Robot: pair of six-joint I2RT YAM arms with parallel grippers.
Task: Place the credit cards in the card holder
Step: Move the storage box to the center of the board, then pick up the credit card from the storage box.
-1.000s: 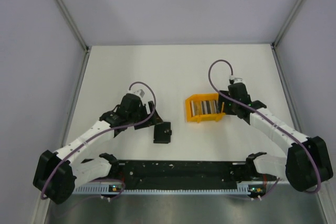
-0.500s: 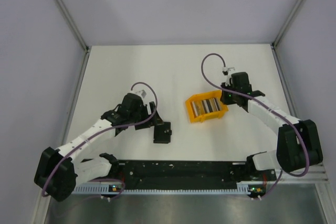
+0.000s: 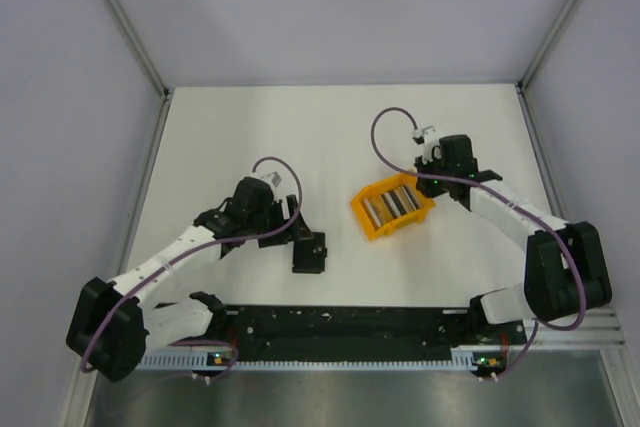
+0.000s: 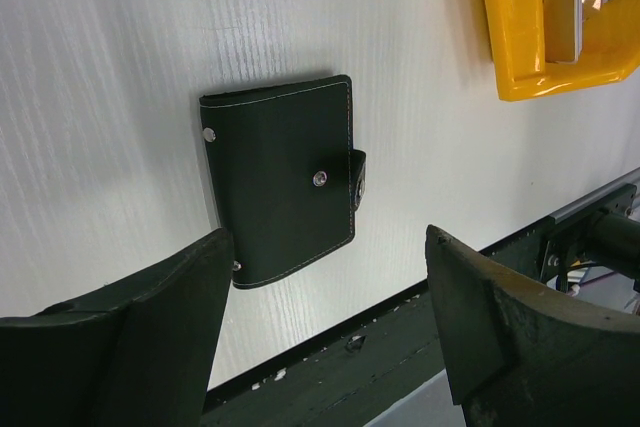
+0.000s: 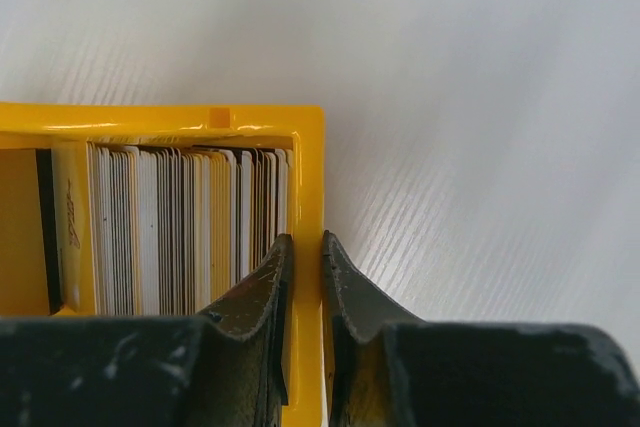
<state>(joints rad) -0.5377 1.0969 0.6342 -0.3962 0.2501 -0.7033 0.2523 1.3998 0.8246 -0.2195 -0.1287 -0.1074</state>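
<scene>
The credit cards (image 5: pixel 190 227) stand edge-on as a tight row inside an orange-yellow bin (image 3: pixel 393 209). My right gripper (image 5: pixel 303 239) is shut on the bin's right end wall (image 5: pixel 308 167), one finger inside against the last card, the other outside. In the top view that gripper (image 3: pixel 428 187) sits at the bin's right end. The card holder (image 4: pixel 285 182), a closed black folder with a snap tab, lies flat on the white table. My left gripper (image 4: pixel 328 247) hangs open just short of it, with nothing between the fingers. From above the card holder (image 3: pixel 309 253) lies just right of the left gripper (image 3: pixel 297 235).
A black rail (image 3: pixel 340 322) runs along the table's near edge, close to the card holder. Grey walls with metal posts close in the left, right and back. In the left wrist view the bin (image 4: pixel 515 37) shows at the upper right corner.
My right gripper has shut on the bin's end wall, and the bin has turned, its right end swinging toward the back. The left arm has barely moved.
</scene>
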